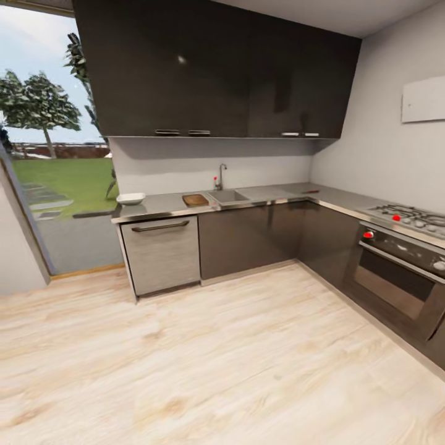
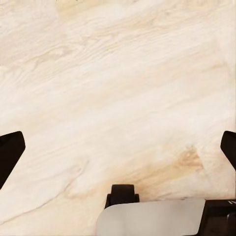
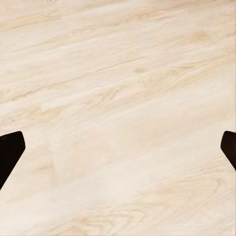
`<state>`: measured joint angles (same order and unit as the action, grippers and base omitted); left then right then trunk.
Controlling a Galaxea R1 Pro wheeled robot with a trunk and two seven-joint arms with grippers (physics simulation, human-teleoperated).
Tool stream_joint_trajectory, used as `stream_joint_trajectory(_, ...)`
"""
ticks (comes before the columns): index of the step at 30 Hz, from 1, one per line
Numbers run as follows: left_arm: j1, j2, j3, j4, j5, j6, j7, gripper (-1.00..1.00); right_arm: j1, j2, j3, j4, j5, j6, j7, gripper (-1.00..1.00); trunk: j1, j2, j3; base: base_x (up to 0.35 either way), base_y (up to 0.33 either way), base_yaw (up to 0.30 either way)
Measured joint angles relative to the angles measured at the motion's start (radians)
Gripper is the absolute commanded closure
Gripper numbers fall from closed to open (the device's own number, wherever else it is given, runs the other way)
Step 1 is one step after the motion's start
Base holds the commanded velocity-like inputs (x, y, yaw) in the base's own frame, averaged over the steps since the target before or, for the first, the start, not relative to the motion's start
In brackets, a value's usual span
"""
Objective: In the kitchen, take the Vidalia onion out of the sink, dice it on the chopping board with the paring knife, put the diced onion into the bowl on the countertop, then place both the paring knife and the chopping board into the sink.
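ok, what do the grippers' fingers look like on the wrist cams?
Both wrist views show plain black, blunt, tapered fingers at the picture edges, with no markings or cables visible. The left wrist view also shows a pale grey rounded panel and a small black block.

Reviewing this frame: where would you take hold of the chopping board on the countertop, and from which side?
Probably its front short edge, reached from the room side. The chopping board lies flat on the countertop just left of the sink, so its top offers no purchase. It is too distant to make out a handle slot.
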<state>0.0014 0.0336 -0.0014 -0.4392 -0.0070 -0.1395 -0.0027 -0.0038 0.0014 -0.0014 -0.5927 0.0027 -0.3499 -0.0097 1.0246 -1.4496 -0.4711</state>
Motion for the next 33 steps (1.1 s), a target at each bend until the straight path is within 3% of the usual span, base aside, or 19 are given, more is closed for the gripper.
stream_joint_trajectory(19, 0.000, 0.000, 0.000, 0.000, 0.000, 0.000, 0.000, -1.00, 0.000, 0.000, 0.001, 0.000, 0.000, 0.000, 0.000, -1.00, 0.000, 0.000, 0.000, 0.248, -0.237, 0.277)
stream_joint_trajectory(33, 0.000, 0.002, 0.003, 0.000, 0.000, 0.000, 0.001, -1.00, 0.000, 0.000, 0.000, 0.000, 0.000, 0.000, 0.000, -1.00, 0.000, 0.000, 0.000, 0.149, -0.071, 0.277)
